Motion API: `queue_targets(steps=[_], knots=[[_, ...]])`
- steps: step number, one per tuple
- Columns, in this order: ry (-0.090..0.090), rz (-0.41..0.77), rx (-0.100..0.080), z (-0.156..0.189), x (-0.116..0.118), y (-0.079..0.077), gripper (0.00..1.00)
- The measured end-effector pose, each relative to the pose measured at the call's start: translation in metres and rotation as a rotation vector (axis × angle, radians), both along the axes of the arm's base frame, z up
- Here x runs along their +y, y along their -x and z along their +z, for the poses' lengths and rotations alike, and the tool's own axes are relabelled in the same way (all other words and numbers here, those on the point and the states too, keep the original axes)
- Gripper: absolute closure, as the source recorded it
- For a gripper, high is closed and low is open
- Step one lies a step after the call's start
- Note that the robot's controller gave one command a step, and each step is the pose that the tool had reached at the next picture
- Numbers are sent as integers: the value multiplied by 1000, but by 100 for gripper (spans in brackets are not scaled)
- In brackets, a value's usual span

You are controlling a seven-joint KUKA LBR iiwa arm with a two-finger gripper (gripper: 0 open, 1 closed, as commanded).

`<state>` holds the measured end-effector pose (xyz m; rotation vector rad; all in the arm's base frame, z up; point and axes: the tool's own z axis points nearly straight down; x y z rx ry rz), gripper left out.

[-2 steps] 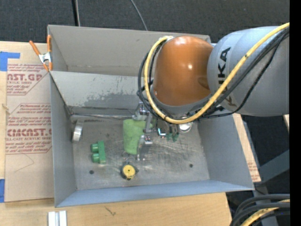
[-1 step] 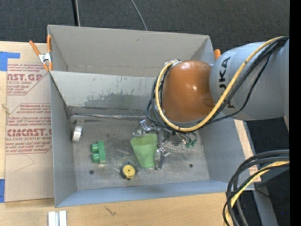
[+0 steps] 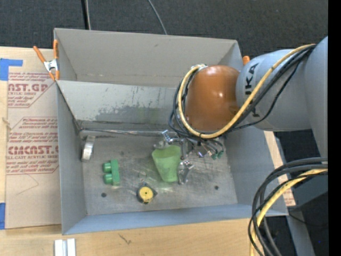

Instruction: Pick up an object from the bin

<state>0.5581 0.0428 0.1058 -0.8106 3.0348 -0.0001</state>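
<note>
A pale green cup-like piece (image 3: 167, 163) lies near the middle of the bin floor, a little right of centre. My gripper (image 3: 184, 170) hangs just below the arm's orange cover, its metal fingertip touching or right beside the cup's right edge. Whether the cup sits between the fingers is not clear from this view. A small yellow round thing with a dark centre (image 3: 145, 194) lies in front of the cup, toward the bin's near wall.
A darker green block with two studs (image 3: 111, 172) lies to the left on the floor. A grey metal cylinder (image 3: 87, 151) rests against the left wall. The arm and its cables cover the bin's right side.
</note>
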Motion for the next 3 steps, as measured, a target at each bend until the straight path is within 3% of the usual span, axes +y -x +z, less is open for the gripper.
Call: queue_targets(steps=[1, 2, 3], knots=[[-2, 2, 0, 2, 2, 1, 100], [-1, -2, -9, 85, -2, 9, 100], [0, 697, -4, 132, -39, -20, 100]])
